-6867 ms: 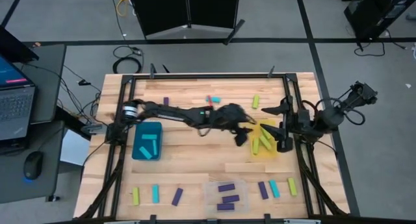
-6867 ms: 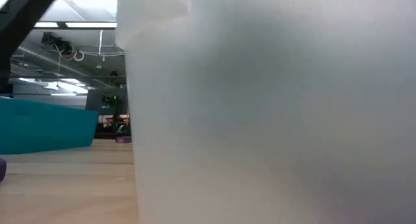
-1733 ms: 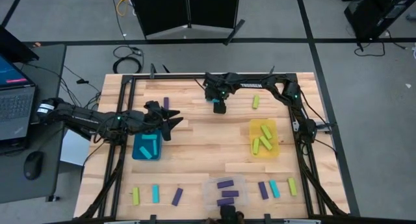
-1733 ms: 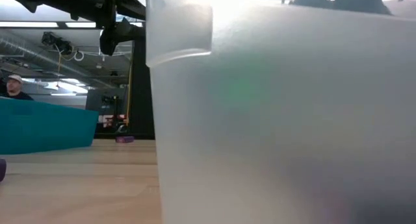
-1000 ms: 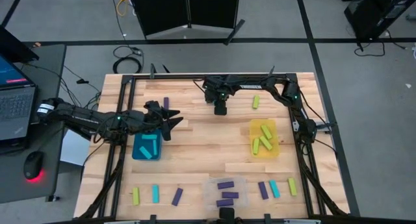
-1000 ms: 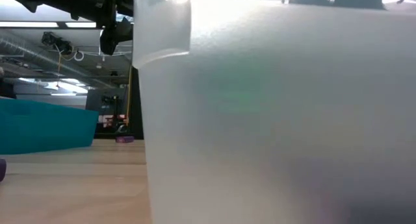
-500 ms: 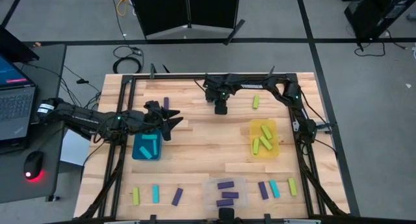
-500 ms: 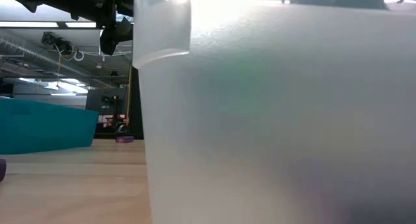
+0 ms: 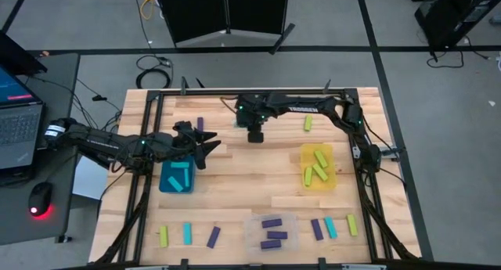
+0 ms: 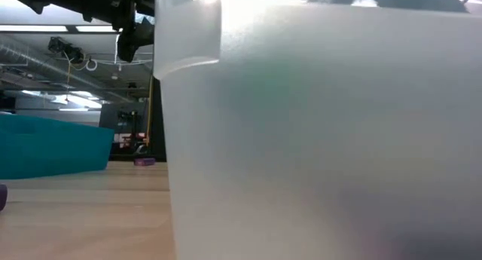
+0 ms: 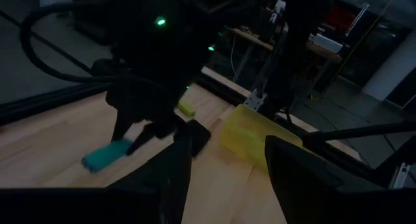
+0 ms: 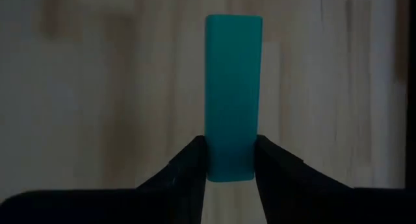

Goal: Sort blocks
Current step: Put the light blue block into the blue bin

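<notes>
Step in hand, judged: carry of 1 cyan block [image 12: 233,94] toward its bin. The block is pinched between the fingers of the right gripper [image 9: 255,135], which hangs over the far middle of the table [image 9: 235,188]. The teal bin [image 9: 178,177], w/ cyan blocks already in it, sits well apart toward the left side, just beside the left gripper [image 9: 205,151]. That gripper waits at the bin's far corner, fingers spread apart, nothing held.

Next move, judged: block to be taken across to the teal bin and let go above it; the waiting left arm is near that path, so clearance should be minded.

Views compared: the grip is proved best by the right wrist view, where the block stands clamped at its near end over bare wood. In the high view the block is hidden under the gripper, but the layout is given: yellow bin [image 9: 319,167] w/ green blocks, clear bin [image 9: 272,232] w/ purple ones, loose blocks along the near edge. The low view is mostly blocked by the clear bin's wall.
</notes>
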